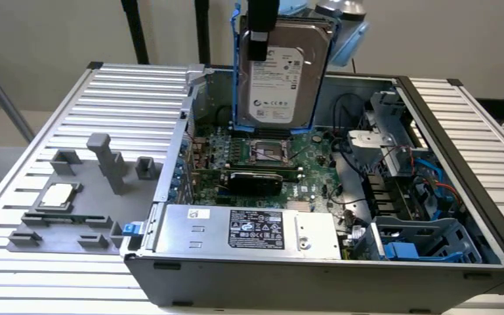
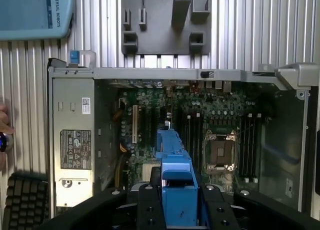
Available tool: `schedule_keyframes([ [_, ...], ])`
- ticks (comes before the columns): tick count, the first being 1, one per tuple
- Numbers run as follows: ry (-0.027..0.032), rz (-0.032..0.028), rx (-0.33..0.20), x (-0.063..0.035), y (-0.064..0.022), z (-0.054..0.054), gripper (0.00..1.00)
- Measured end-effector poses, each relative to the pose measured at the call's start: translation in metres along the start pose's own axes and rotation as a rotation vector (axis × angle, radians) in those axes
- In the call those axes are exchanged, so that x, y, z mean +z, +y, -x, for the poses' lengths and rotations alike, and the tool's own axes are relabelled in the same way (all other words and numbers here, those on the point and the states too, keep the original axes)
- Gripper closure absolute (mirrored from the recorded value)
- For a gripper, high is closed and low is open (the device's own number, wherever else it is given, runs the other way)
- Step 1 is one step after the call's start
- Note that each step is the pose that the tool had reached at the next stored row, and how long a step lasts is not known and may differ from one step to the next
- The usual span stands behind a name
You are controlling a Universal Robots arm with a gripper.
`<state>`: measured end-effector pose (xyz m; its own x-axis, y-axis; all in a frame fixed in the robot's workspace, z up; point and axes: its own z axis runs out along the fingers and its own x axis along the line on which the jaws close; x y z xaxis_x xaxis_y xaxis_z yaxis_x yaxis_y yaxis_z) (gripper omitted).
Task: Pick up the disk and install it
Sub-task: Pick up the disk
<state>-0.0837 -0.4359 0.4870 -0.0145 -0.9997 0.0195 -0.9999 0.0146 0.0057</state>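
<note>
Your gripper (image 1: 262, 23) clamps the disk (image 1: 283, 79) by its top edge, over the open computer case (image 1: 322, 275) — a slip could drop it onto the motherboard (image 1: 314, 172).

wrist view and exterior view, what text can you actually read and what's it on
"UNIVERSAL ROBOTS": on the light blue panel.
Label on the disk: print too small to read.
Stickers on the power supply: print too small to read.
</note>
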Motion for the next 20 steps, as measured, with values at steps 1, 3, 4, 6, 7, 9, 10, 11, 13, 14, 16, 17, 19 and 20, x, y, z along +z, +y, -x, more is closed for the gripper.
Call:
schedule_keyframes([
  [1,0.0000,0.0000,0.000,0.0003,-0.0049,-0.001,1.00],
  [3,-0.0001,-0.0001,0.000,0.0009,-0.0138,-0.003,1.00],
  [4,-0.0001,0.0000,0.000,0.0011,-0.0185,-0.004,1.00],
  [6,-0.0001,-0.0001,0.000,0.0017,-0.0275,-0.006,1.00],
  [7,-0.0001,-0.0001,0.000,0.0019,-0.0322,-0.007,1.00],
  [9,-0.0001,-0.0001,0.000,0.0025,-0.0412,-0.009,1.00],
  [10,0.0000,0.0000,0.000,0.0027,-0.0457,-0.010,1.00],
  [11,-0.0001,0.0000,0.000,0.0030,-0.0505,-0.011,1.00],
  [13,-0.0001,0.0000,0.000,0.0037,-0.0596,-0.014,1.00],
  [14,-0.0001,-0.0001,0.000,0.0040,-0.0639,-0.015,1.00],
  [16,0.0000,0.0000,0.000,0.0047,-0.0732,-0.018,1.00],
  [17,-0.0001,0.0000,0.000,0.0051,-0.0777,-0.020,1.00],
  [19,0.0000,0.0000,0.000,0.0058,-0.0867,-0.023,1.00],
  [20,0.0000,0.0000,0.000,0.0062,-0.0913,-0.025,1.00],
])
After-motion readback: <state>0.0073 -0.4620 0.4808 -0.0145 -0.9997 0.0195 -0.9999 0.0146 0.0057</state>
